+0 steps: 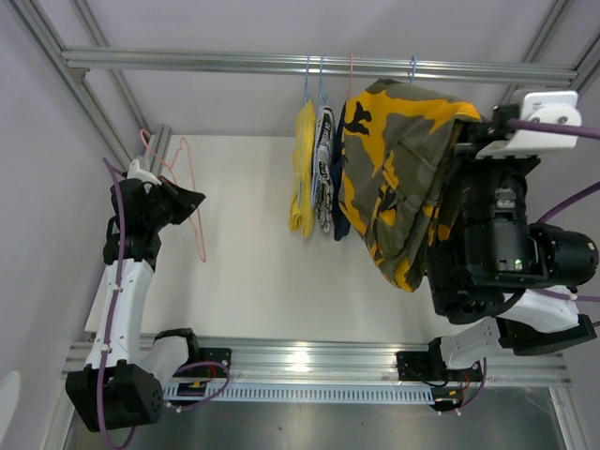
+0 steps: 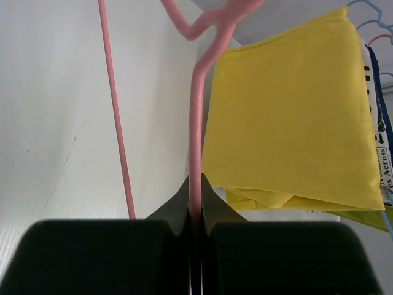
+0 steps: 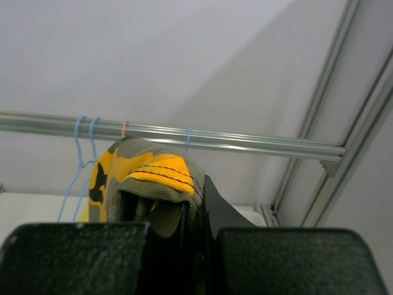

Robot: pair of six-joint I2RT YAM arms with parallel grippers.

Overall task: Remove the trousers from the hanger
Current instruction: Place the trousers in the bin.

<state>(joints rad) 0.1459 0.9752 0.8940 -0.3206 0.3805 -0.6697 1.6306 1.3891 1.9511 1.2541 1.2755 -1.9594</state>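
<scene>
Two grips are at work at once. The right gripper [image 3: 195, 203] is clenched on a fold of the camouflage green-brown cloth trousers [image 1: 398, 178], which are patched with orange-yellow and bunched up high just below the silver aluminium rail [image 1: 319, 64]. The cloth hangs free from the gripper, which is carrying it away. The cloth itself hides whether anything is draped over the thin blue wire hanger [image 1: 411, 67] hooked on the rail above it. The left gripper [image 2: 195, 206] is pinched tight on the stem of a bare pink wire hanger [image 2: 198, 110]. It holds the hanger over the white table [image 1: 253, 281], well apart from the hanging row, likely to keep it clear of the right arm's work. To the left of the camouflage pair on the rail hang the bright yellow folded trousers [image 1: 304, 169], the black-and-white printed pair [image 1: 324, 169] and, mostly hidden, a dark navy pair [image 1: 340, 228]. They are close together and untouched. I judge those three are to stay hanging.
</scene>
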